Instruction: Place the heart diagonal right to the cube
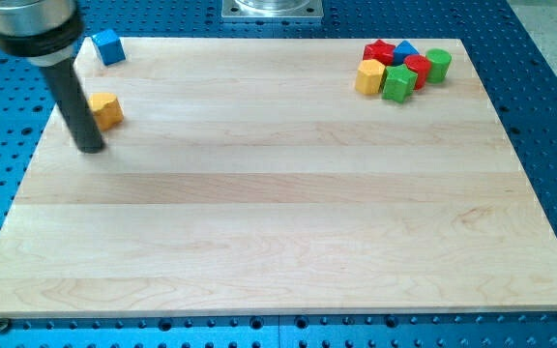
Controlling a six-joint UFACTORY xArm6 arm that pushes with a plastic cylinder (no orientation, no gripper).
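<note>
A blue cube (109,46) sits near the top left corner of the wooden board (278,222). A yellow heart-like block (106,110) lies below it, close to the board's left edge. My dark rod comes down from the view's top left, and my tip (90,148) rests on the board just below and left of the yellow block. The rod's shaft covers that block's left side. I cannot tell whether the rod touches it.
A tight cluster sits at the top right: a red star-like block (379,51), a blue block (406,48), a green cylinder (438,65), a red block (419,70), a yellow block (369,76) and a green block (398,83).
</note>
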